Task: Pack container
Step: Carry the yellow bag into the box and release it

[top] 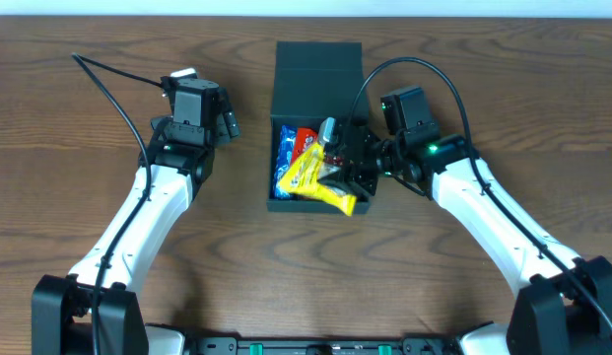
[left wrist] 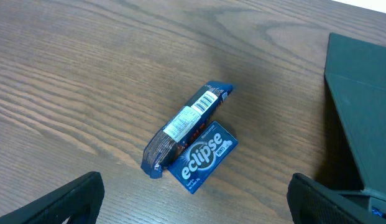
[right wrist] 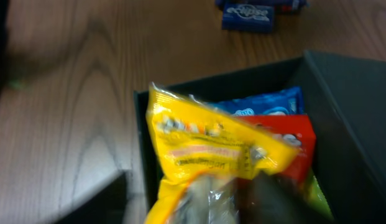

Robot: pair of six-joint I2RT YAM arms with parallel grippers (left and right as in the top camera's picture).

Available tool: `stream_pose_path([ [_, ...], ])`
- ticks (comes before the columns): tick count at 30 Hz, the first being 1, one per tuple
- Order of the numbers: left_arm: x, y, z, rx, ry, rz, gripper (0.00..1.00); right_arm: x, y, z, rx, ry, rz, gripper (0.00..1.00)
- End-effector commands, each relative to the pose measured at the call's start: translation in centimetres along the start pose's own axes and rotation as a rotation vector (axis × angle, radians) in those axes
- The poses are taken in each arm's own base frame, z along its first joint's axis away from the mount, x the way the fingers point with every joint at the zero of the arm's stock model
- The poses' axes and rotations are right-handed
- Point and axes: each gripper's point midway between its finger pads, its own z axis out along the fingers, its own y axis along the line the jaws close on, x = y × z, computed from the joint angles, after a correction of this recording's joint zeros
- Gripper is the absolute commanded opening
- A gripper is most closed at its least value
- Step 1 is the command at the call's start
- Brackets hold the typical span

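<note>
Our right gripper (top: 347, 163) pinches the yellow packet (top: 307, 176), which overhangs the container's (top: 315, 69) near right rim. Our left gripper (top: 228, 122), jaws spread wide, hangs above a blue mint pack (left wrist: 202, 155) on the open table (top: 89, 197) to the left.

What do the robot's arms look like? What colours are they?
The left arm and right arm are white tubes with black joints. The left gripper and right gripper are black and blocky. Thin black cables loop over each wrist, and a little green light glows on the right arm.
</note>
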Motion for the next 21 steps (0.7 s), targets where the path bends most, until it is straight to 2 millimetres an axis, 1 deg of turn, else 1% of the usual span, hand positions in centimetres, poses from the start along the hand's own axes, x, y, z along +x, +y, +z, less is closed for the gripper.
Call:
stream_pose_path([
  [1,-0.8,-0.1,-0.2,0.003,-0.015,-0.001,0.95,-0.1,-0.6,0.0,0.030,0.010,-0.033,0.99],
  [4,-0.8,-0.1,-0.2,0.003,-0.015,-0.001,0.95,-0.1,-0.6,0.0,0.032,0.007,-0.033,0.99],
  [6,-0.8,-0.1,-0.2,0.003,-0.015,-0.001,0.95,-0.2,-0.7,0.0,0.034,0.004,0.017,0.99],
  [8,-0.8,-0.1,-0.2,0.003,-0.015,-0.001,0.95,-0.1,-0.6,0.0,0.033,0.006,0.054,0.52],
  [9,-0.8,-0.1,-0.2,0.003,-0.015,-0.001,0.95,0.0,-0.6,0.0,0.033,0.011,0.085,0.02],
  [11,-0.8,-0.1,-0.2,0.003,-0.015,-0.001,0.95,0.8,-1.0,0.0,0.064,0.047,0.170,0.02],
  [14,-0.8,-0.1,-0.2,0.003,-0.015,-0.001,0.95,1.4,-1.0,0.1,0.076,0.080,0.190,0.01],
  [18,-0.8,-0.1,-0.2,0.003,-0.015,-0.001,0.95,3.4,-0.6,0.8,0.082,0.171,0.220,0.01],
  [21,-0.8,-0.1,-0.2,0.003,-0.015,-0.001,0.95,5.0,-0.5,2.0,0.067,0.225,0.241,0.01],
])
